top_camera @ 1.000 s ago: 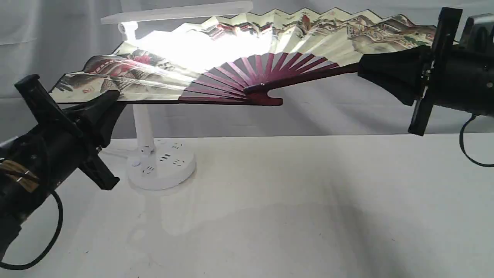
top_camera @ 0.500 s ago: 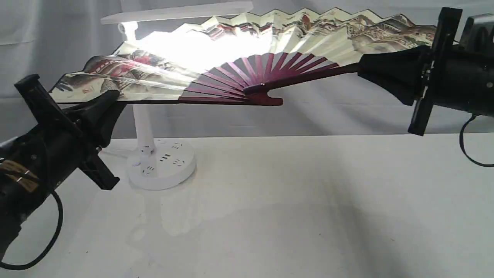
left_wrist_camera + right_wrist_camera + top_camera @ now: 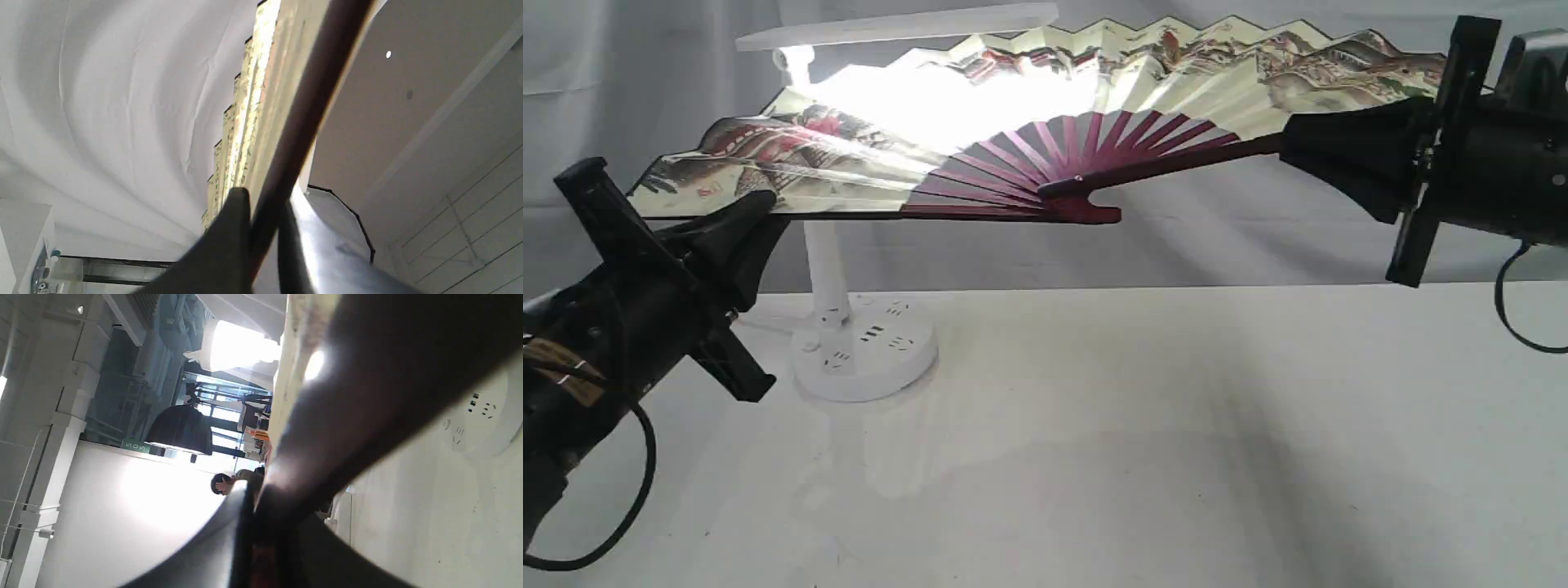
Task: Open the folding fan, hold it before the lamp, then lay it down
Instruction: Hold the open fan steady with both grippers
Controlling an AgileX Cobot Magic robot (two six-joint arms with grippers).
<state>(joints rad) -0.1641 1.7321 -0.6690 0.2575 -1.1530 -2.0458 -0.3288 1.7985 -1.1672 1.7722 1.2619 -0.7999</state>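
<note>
Nothing has moved since a second ago: I'm still holding the folding fan [image 3: 1094, 90] spread wide in the air, in front of the lit lamp [image 3: 827, 269], whose glow comes through the paper. My left tool [image 3: 758, 211] is clamped on one end of it, my right tool [image 3: 1290, 151] on the other. So the hold-before-the-lamp step is in hand. Next, I judge, both arms must come down together, keep the spread, and lay it flat on the worktop [image 3: 1135, 425], clear of the lamp.
</note>
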